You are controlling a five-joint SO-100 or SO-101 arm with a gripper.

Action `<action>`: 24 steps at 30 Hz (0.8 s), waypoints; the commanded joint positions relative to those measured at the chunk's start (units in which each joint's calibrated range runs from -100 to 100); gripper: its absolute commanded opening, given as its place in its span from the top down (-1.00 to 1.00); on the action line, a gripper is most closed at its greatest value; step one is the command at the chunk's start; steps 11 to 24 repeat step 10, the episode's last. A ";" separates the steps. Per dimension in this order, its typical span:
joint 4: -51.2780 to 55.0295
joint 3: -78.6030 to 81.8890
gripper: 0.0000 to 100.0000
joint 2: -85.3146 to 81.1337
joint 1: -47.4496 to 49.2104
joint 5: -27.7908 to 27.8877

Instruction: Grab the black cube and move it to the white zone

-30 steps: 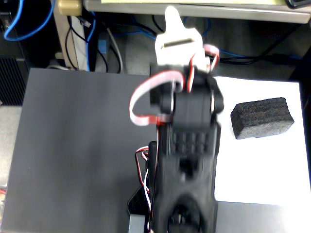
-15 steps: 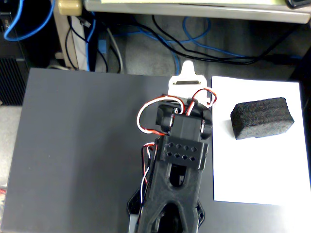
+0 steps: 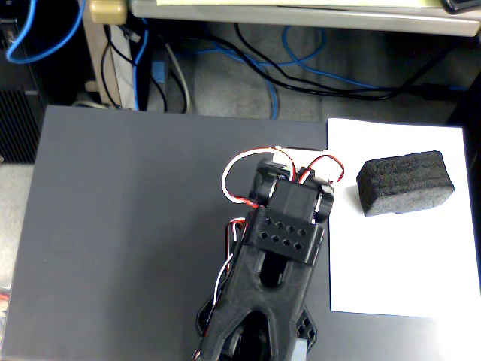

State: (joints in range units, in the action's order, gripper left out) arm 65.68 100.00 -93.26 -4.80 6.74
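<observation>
The black cube point(image 3: 406, 184) is a rough, speckled foam block. It lies on the upper part of the white zone point(image 3: 398, 263), a paper sheet at the right of the dark grey table. The black arm point(image 3: 282, 241) is folded over the table's middle. Its top end reaches to about the sheet's left edge, a short way left of the block and not touching it. The gripper's fingers are hidden under the arm's housings, so whether they are open or shut does not show. Nothing is held that I can see.
Red, white and black wires point(image 3: 240, 169) loop out from the arm's top. Beyond the table's far edge lie blue and black cables point(image 3: 278, 75) on the floor, and a desk edge point(image 3: 301, 15) runs above. Bare grey tabletop point(image 3: 120, 226) spreads to the left.
</observation>
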 commanded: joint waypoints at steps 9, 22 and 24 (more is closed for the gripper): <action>0.18 0.00 0.96 -0.36 0.53 0.17; 0.18 0.00 0.96 -0.36 0.53 0.17; 0.18 0.00 0.96 -0.36 0.53 0.17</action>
